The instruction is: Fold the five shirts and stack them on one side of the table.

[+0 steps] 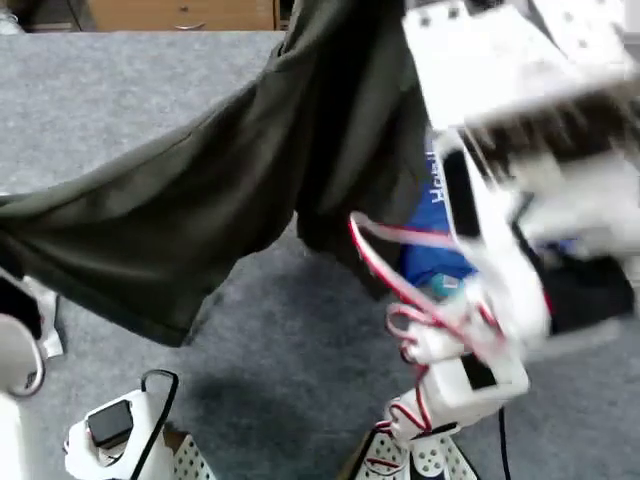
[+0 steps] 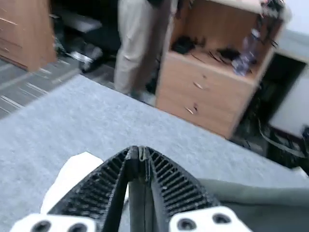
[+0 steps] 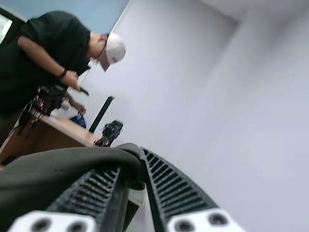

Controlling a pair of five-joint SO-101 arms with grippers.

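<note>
A dark olive shirt (image 1: 200,200) hangs stretched above the grey table (image 1: 120,90), from the left edge up to the top middle of the high view. My right gripper (image 3: 141,155) is raised high and shut on a bunched fold of this shirt (image 3: 63,166), which drapes over one finger. The right arm (image 1: 520,130) looms large at the upper right. My left gripper (image 2: 140,153) is well above the table with its jaws pressed together on the shirt's other end; the olive cloth (image 2: 251,203) trails beside it. A blue object (image 1: 440,262) lies on the table under the right arm.
Both arm bases (image 1: 120,435) (image 1: 425,450) stand at the near edge with red and black cables around them. A white object (image 2: 72,174) lies on the table beside the left fingers. A wooden drawer cabinet (image 2: 207,92) stands beyond the table's far edge.
</note>
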